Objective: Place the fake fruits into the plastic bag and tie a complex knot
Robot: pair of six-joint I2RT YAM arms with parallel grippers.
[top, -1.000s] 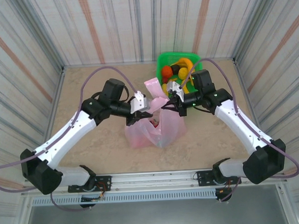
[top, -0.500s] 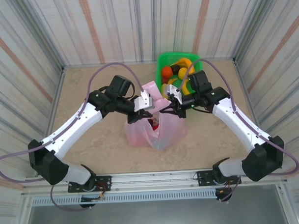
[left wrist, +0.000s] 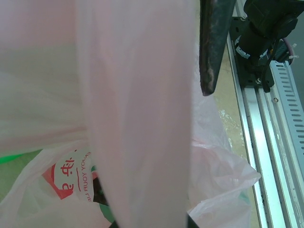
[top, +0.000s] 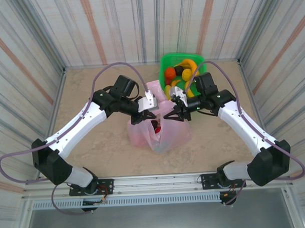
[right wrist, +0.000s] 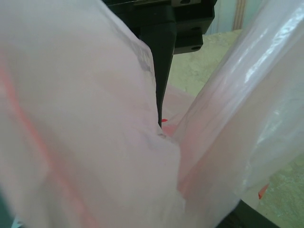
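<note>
Pink film runs straight up into my left gripper (top: 148, 105), which is clamped fully closed on a handle strip of the plastic bag (top: 163, 132). In the left wrist view that strip hangs as a broad, taut band just beside one dark finger (left wrist: 213, 47). Below it the bag's body spreads out, with its red printed marks (left wrist: 61, 176) showing through the film. My right gripper (top: 178, 113) sits across from the left one, at the bag's other upper edge. Its fingers stand apart, and the left gripper's dark finger (right wrist: 161, 66) comes down from the top of the right wrist view, with loose film draped on both sides of it. I see nothing pinched in the right gripper. From above, the two grippers face each other close over the bag's mouth. The bag stands on the beige worktop (top: 91, 91), about midway between the arms, and a dark red piece (top: 155, 126) is visible inside its opening. Just behind the right gripper is the green basket (top: 166, 60), against the far wall, which holds more of the fake fruits (top: 187, 68). These are yellow, orange and dark pieces heaped together. At the near edge, the metal rail (left wrist: 266, 123) carrying the arm bases shows in the left wrist view.
</note>
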